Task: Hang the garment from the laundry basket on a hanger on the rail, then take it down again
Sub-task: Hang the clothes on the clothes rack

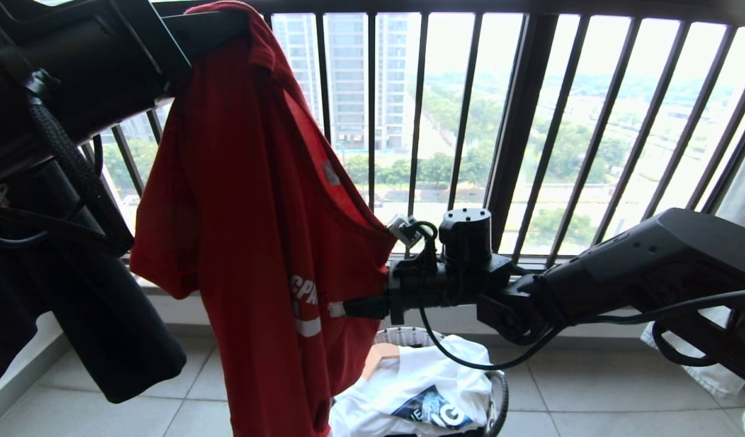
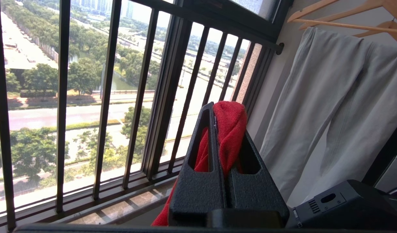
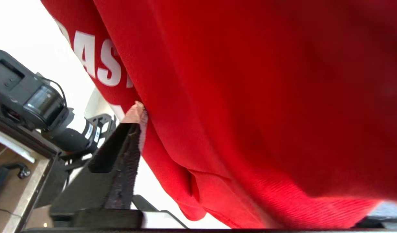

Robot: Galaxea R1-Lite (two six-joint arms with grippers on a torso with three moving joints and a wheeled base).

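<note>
Red garment hanging high over the laundry basket, pinched at its top in the clenched left claw; right claw pushed into the cloth lower down, open and not gripping; lifting step underway, hanger needed next; hanger and rail unseen.

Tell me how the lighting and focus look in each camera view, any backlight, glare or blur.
Head view: bright window behind the dark railing backlights the scene, leaving the left arm near-black; the red T-shirt stays readable. Left wrist view: backlit by the bright window, with sharp fingers pinching red cloth. Right wrist view: the shirt fills the frame, soft and blurry up close, against a blown-out white background.
</note>
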